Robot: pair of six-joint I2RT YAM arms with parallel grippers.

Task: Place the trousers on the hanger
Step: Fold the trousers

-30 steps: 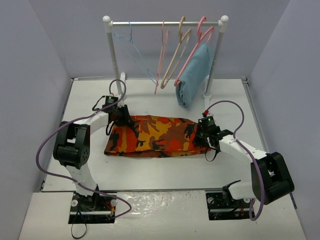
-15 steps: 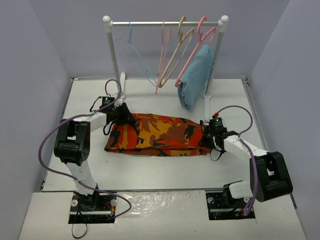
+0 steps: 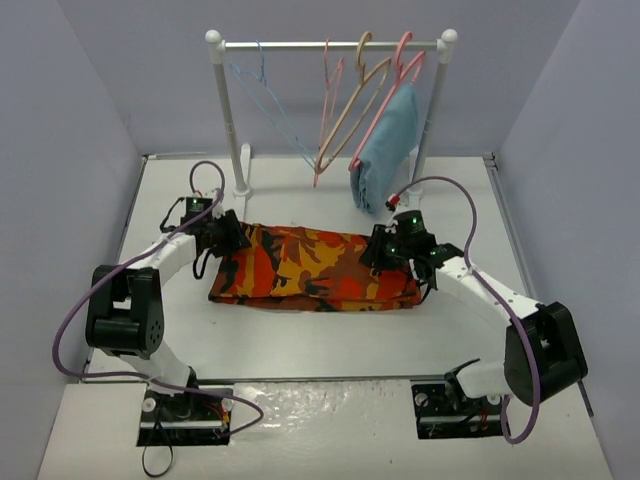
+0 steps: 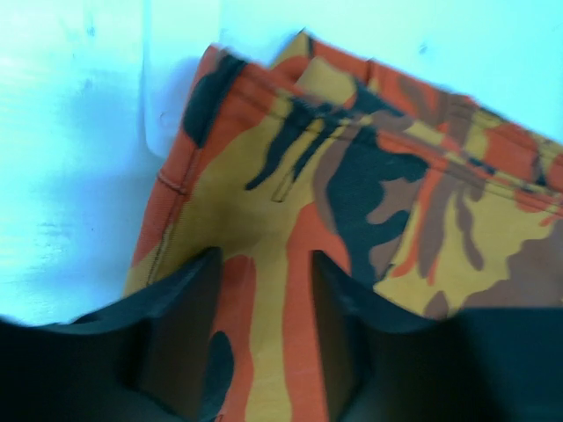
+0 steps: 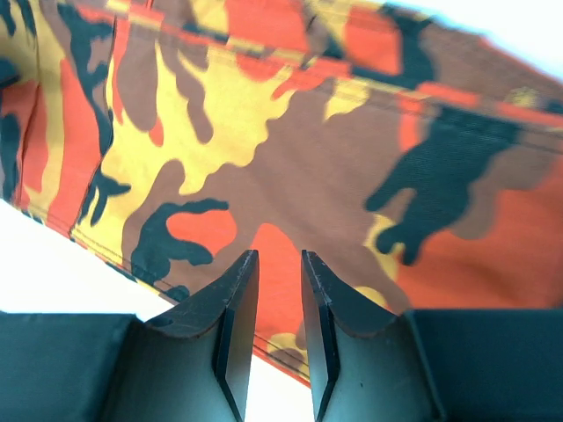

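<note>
trousers [image 4: 352, 220] blurred and edge-cropped, hanger [image 3: 272, 118] faint

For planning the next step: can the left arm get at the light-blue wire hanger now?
Probably yes. The hanger hangs at the rail's left end, behind the left hand, nothing between them. The hand sits low at the trousers, so it must rise.

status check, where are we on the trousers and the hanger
Left tool open over the trousers, left end. Right tool nearly closed at their right end, grip unclear. Trousers flat on table; hanger on rack, untouched. Nothing blocking seen.
</note>
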